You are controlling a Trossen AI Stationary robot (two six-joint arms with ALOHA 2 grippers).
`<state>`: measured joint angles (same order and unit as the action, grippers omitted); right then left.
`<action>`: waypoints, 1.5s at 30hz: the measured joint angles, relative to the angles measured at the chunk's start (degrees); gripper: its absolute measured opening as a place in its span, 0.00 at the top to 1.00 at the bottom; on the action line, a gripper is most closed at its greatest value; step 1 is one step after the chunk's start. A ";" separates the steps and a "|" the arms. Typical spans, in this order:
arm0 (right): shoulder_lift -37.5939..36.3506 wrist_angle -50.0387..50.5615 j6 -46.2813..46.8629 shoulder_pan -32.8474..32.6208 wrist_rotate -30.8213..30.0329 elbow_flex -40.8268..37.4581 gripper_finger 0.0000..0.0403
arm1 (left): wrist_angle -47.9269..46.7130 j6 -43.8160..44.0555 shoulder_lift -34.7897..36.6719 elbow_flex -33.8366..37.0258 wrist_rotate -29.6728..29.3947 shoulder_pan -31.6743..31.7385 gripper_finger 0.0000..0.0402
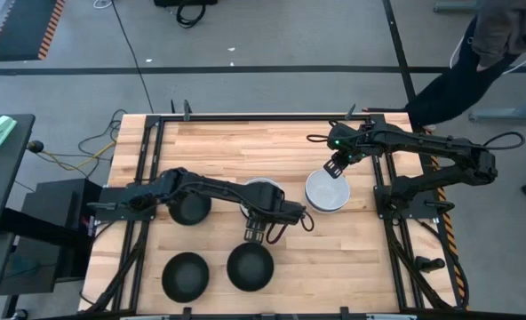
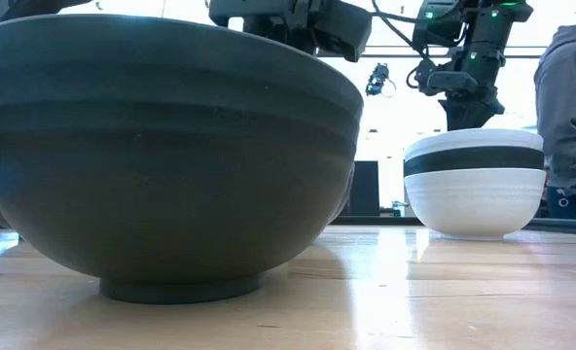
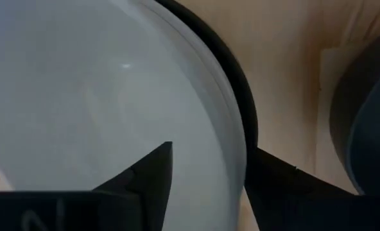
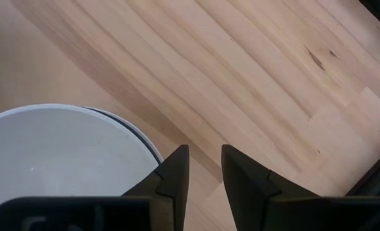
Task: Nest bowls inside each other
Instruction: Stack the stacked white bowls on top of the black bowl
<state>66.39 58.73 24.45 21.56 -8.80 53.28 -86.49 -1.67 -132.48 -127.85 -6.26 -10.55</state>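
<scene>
Left gripper (image 1: 254, 234) near mid-table: fingers about half open, one inside and one outside the rim of a white bowl (image 3: 81, 96) nested in a black bowl (image 3: 242, 109), clamping nothing. Right gripper (image 1: 336, 167) at the rim of the stack (image 1: 327, 192): fingers narrowly apart, empty. Shown from low and in the right wrist view: a black band between the stack's white layers. Marks on left gripper's body unreadable.

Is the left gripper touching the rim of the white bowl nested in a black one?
Cannot tell. In the left wrist view the left gripper straddles the white bowl's rim; no clear gap or contact shows.
</scene>
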 joint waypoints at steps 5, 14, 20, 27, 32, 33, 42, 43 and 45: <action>0.00 -0.23 0.00 0.00 0.00 0.00 0.75 | 1.22 0.02 1.13 0.00 -0.07 0.00 0.55; 0.00 -0.29 0.00 0.00 0.00 -0.28 0.75 | 2.31 1.32 1.11 0.00 0.94 0.05 0.54; 0.00 -0.63 -0.08 0.00 -0.04 -1.86 0.75 | 4.23 1.55 0.65 -0.02 4.05 0.07 0.56; 0.00 -0.73 -0.04 0.02 -0.04 -3.17 0.75 | 3.05 2.91 -0.80 -0.02 4.02 0.22 0.56; 0.00 -1.11 -0.05 0.03 -0.07 -3.17 0.75 | 3.58 2.87 -2.65 0.02 4.36 0.38 0.57; 0.00 -1.34 -0.12 0.07 -0.04 -3.17 0.75 | 3.62 2.76 -3.00 0.02 4.48 0.46 0.57; -0.02 -2.17 -0.20 0.07 -0.15 -3.17 0.75 | 3.61 1.86 -4.44 0.04 1.36 2.03 0.56; -0.02 -2.17 -0.20 0.07 -0.15 -3.17 0.75 | 3.62 1.51 -4.44 0.04 0.69 2.39 0.57; -0.02 -2.15 -0.20 0.07 -0.15 -3.17 0.75 | 3.67 1.25 -4.44 0.04 0.22 2.99 0.57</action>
<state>66.37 56.57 24.25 21.63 -8.95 50.11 -82.82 -0.43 -136.92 -127.81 -6.04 -7.56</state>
